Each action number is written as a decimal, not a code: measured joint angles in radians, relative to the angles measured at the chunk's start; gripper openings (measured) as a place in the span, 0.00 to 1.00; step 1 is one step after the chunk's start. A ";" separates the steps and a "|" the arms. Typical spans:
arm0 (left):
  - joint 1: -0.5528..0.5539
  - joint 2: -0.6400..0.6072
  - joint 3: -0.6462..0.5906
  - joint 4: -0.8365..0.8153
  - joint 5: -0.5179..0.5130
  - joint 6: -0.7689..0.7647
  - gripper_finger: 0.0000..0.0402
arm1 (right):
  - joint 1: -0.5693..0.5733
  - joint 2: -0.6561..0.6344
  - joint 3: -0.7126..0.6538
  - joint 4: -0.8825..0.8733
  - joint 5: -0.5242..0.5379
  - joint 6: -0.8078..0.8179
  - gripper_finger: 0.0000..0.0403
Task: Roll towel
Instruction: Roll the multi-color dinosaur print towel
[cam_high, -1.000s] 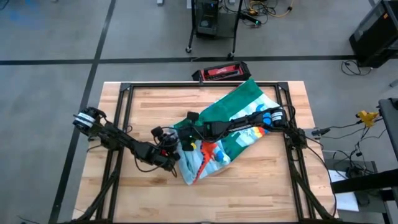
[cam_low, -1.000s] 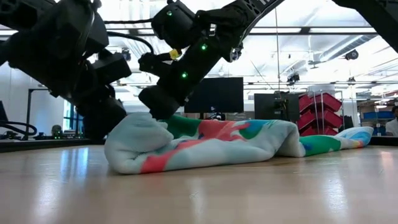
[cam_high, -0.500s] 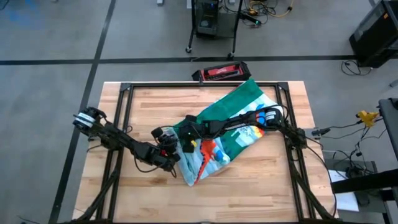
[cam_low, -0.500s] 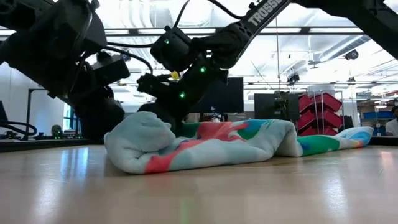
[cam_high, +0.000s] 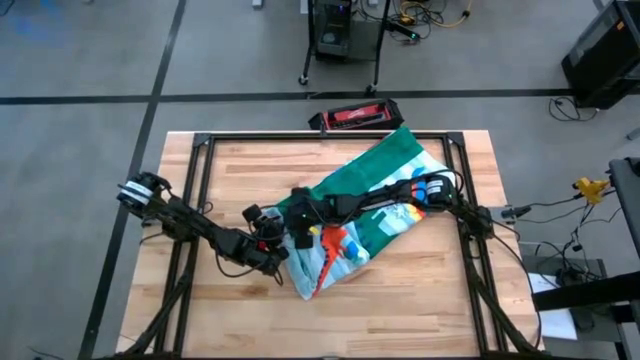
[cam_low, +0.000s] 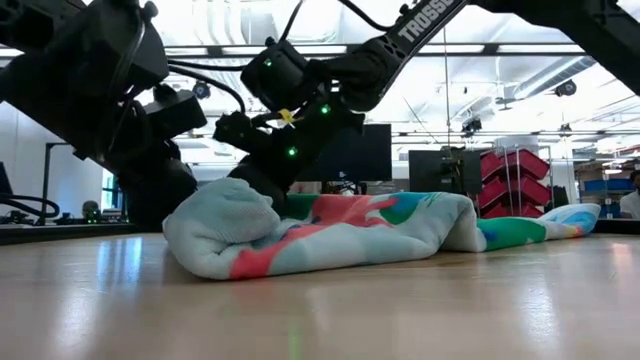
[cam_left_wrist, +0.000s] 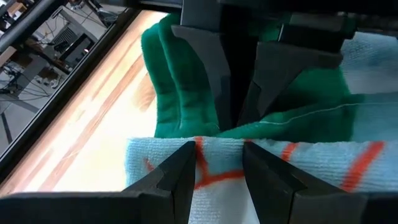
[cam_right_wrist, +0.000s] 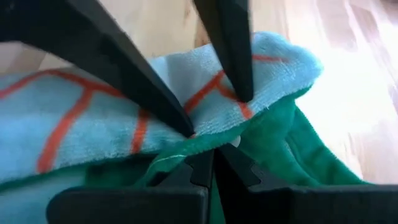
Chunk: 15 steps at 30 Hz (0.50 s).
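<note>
My left pincer (cam_high: 277, 243) grips the near-left end of the towel (cam_high: 362, 215), fingers (cam_left_wrist: 180, 174) pinching pale blue fabric with red lines. Towel lies bunched mid-desk (cam_high: 420, 300), running diagonally: rolled pale end at left, dinosaur print in the middle, green back exposed toward far right. My right pincer (cam_high: 298, 228) is clenched on the same end's green edge.
</note>
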 joint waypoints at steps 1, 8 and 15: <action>0.000 0.000 0.000 -0.002 0.000 0.003 0.30 | -0.004 0.008 0.002 0.009 -0.009 -0.009 0.00; -0.001 -0.003 -0.001 -0.018 0.020 0.026 0.30 | -0.010 0.022 0.003 0.022 -0.010 -0.033 0.00; -0.003 -0.032 -0.001 -0.037 0.055 0.025 0.30 | -0.021 0.013 0.002 0.012 -0.108 0.083 0.00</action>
